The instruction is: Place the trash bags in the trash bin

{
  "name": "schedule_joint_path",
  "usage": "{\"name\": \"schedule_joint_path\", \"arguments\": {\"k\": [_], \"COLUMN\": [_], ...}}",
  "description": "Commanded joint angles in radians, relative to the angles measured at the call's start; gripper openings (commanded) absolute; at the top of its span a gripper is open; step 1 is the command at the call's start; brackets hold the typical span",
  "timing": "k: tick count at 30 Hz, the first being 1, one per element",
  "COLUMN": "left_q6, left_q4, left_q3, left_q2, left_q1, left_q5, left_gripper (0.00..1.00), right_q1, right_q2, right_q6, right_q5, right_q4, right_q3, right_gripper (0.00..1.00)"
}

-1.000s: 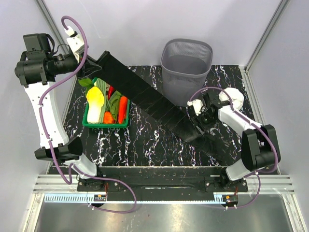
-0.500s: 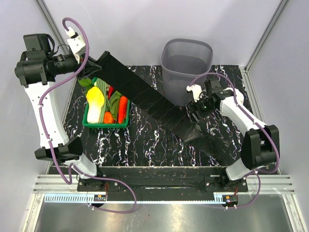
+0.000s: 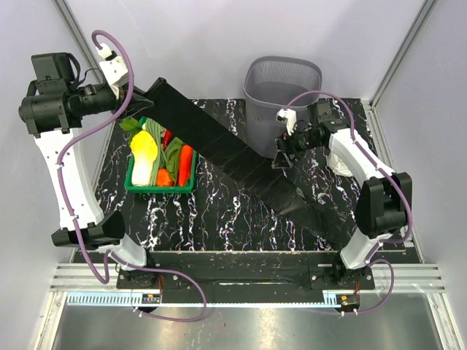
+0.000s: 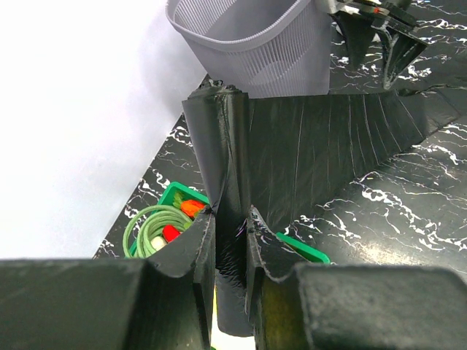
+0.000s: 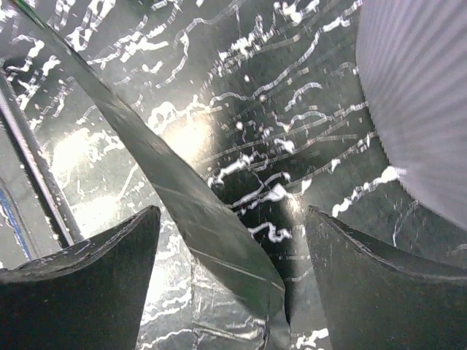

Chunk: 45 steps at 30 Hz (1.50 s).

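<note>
One long black trash bag [image 3: 226, 157] stretches as a band from the upper left, raised over the green crate, down to the table at the lower right. My left gripper [image 3: 139, 93] holds its upper end; in the left wrist view that gripper [image 4: 230, 219] is shut on the bunched film of the bag [image 4: 314, 153]. My right gripper [image 3: 281, 157] hovers open beside the base of the grey mesh trash bin [image 3: 283, 87]. In the right wrist view the right gripper [image 5: 232, 211] straddles a taut fold of the bag [image 5: 197, 211] without touching it, the bin [image 5: 416, 95] to its right.
A green crate [image 3: 135, 182] of vegetables sits at the left, partly under the raised bag. The black marbled tabletop [image 3: 219, 219] lies between white walls on three sides. The right gripper [image 4: 372, 44] shows beside the bin [image 4: 255, 44] in the left wrist view.
My right gripper has let go of the bag, opened wide and moved up and left toward the bin's base. The left arm has shifted only slightly, keeping its grip.
</note>
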Motion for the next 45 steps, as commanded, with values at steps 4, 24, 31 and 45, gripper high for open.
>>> {"name": "schedule_joint_path", "arguments": {"k": [4, 24, 31, 45], "left_q6": [0.013, -0.021, -0.038, -0.183], "left_q4": [0.011, 0.06, 0.083, 0.226], "left_q3": [-0.032, -0.098, -0.124, -0.453], "left_q2": [-0.052, -0.098, -0.111, -0.118], "left_q1": [0.006, 0.006, 0.006, -0.22], "left_q5": [0.073, 0.094, 0.094, -0.22], "left_gripper": [0.0, 0.0, 0.0, 0.0], "right_q1": [0.028, 0.223, 0.226, 0.228], "right_q2": [0.064, 0.13, 0.135, 0.043], "right_q6": [-0.017, -0.017, -0.004, 0.012], "right_q5": [-0.182, -0.179, -0.184, -0.018], "right_q4": [0.044, 0.053, 0.053, -0.028], "right_q3": [0.125, 0.174, 0.181, 0.051], "right_gripper": [0.87, 0.76, 0.33, 0.0]}}
